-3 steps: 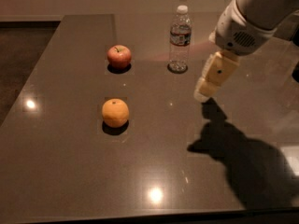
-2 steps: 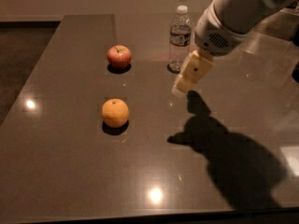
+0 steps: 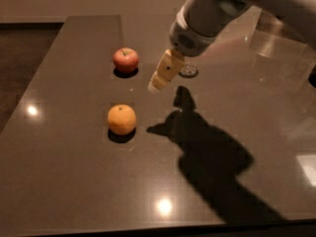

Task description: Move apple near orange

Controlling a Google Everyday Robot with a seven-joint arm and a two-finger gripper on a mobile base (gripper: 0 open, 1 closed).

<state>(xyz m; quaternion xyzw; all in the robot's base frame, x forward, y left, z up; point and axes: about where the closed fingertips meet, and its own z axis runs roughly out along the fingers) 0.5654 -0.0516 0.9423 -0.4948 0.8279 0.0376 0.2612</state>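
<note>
Camera view, so: on the dark glossy table [image 3: 64, 181] the apple [image 3: 126, 59] sits toward the far left side. The orange [image 3: 121, 119] is closer to the camera, almost straight in front of the apple and well apart from it. Just right of the apple, the gripper [image 3: 156, 84] hangs tilted down and left above the table, touching neither fruit. It's open. Behind the arm, the base of a clear container [image 3: 188, 72] peeks out, mostly hidden. The arm's big shadow [image 3: 212, 157] sprawls right of the orange.
</note>
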